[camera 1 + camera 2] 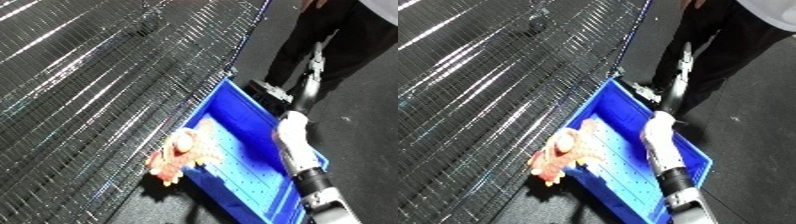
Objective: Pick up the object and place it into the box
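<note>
Fingers, right hand [300, 100]: dark against dark cloth behind, so I cannot tell whether they are straight or curled; nothing shows between them; left hand absent from both views.

Item 1, wire shelf [89, 75]: largest thing present; a gridded metal surface filling the left side, with its edge running just beside the bin.

Item 2, floor [364, 125]: dark, to the right of and beneath the bin.

Item 3, blue bin [244, 102]: long, open-topped, with a perforated bottom; lying alongside the shelf edge.

Item 4, my right forearm [298, 145]: white and silver; reaching across the bin's right wall, with the hand beyond the far end, well apart from the toy.

Item 5, soft toy [182, 152]: pink, orange and yellow; draped across the bin's left rim near the near corner, part inside and part hanging out toward the shelf.

Handling note, as I judge it: placement is unfinished while the toy straddles the rim; I should bring my hand to its inner half, take hold there and draw it toward the bin's middle; pushing from inside risks tipping it out onto the shelf side; let go only once it is clear of the wall.
</note>
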Motion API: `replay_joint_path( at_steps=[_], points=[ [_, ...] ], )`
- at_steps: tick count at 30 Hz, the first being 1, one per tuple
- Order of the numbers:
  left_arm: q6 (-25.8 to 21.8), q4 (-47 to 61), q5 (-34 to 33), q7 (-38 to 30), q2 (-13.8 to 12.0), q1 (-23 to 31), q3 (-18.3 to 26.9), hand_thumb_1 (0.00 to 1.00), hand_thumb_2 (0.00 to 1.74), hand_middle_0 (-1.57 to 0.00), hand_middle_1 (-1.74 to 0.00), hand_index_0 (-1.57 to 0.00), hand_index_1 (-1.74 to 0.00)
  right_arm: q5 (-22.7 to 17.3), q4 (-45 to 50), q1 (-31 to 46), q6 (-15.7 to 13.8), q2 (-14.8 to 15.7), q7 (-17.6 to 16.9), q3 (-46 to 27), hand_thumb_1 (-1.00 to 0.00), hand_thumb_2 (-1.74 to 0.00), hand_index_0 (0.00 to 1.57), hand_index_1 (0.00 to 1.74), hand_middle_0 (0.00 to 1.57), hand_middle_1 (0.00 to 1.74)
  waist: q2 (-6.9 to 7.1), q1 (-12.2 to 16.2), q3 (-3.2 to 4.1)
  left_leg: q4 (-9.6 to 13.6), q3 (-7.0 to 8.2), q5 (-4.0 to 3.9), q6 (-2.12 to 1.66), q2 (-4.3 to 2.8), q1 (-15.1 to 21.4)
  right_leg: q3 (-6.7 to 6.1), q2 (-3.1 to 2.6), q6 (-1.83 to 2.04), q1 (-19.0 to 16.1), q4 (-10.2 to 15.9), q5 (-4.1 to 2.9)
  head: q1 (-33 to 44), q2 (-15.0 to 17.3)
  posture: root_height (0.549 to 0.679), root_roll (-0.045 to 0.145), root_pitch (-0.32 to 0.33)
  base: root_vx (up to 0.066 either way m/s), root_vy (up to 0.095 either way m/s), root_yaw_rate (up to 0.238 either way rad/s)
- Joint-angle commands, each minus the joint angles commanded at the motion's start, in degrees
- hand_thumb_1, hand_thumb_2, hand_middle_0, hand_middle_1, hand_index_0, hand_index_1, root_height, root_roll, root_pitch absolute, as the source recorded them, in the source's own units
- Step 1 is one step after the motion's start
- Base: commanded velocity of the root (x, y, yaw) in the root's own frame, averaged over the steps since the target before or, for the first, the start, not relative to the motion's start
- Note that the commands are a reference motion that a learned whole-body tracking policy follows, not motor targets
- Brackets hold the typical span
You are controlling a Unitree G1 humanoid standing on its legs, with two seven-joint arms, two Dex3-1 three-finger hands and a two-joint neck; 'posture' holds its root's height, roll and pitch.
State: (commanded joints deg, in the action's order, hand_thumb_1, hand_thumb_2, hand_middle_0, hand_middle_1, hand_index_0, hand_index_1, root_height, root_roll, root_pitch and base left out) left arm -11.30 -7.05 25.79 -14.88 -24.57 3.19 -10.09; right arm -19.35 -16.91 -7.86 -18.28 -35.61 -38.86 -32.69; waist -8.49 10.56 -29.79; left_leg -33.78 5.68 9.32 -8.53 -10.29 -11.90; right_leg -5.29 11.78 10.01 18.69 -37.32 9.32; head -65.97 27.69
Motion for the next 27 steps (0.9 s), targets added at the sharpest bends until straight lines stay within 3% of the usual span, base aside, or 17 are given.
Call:
replay_joint_path(
  at_steps=[15,27],
  points=[
    [1.54,0.36,-0.24,0.02,0.19,1.53,2.46,1.00,1.74,-1.57,-1.74,-1.57,-1.74,1.75,8.28,-0.13,2.37,2.13,7.33,8.22,0.00,0.00,0.00,0.00,0.00,0.00,2.26,-3.19,0.00,-1.17,-1.39,0.19,-0.03,-0.13,-1.34,0.75,-0.26,-0.04,0.21,-1.91,0.88,9.65,-0.83,0.634,0.064,-0.159,0.002,-0.018,0.077],
    [2.96,0.77,-1.25,0.42,0.23,1.15,4.11,1.00,1.74,-1.57,-1.74,-1.57,-1.74,5.16,14.19,-0.70,5.10,4.37,12.98,16.10,0.00,0.00,0.00,0.00,0.00,0.00,4.18,-5.38,0.00,-2.19,-2.37,0.20,-0.07,-0.39,-2.43,1.34,-0.44,-0.02,0.56,-3.39,1.64,28.56,1.34,0.631,0.056,-0.164,0.004,-0.006,0.055]
  ],
)
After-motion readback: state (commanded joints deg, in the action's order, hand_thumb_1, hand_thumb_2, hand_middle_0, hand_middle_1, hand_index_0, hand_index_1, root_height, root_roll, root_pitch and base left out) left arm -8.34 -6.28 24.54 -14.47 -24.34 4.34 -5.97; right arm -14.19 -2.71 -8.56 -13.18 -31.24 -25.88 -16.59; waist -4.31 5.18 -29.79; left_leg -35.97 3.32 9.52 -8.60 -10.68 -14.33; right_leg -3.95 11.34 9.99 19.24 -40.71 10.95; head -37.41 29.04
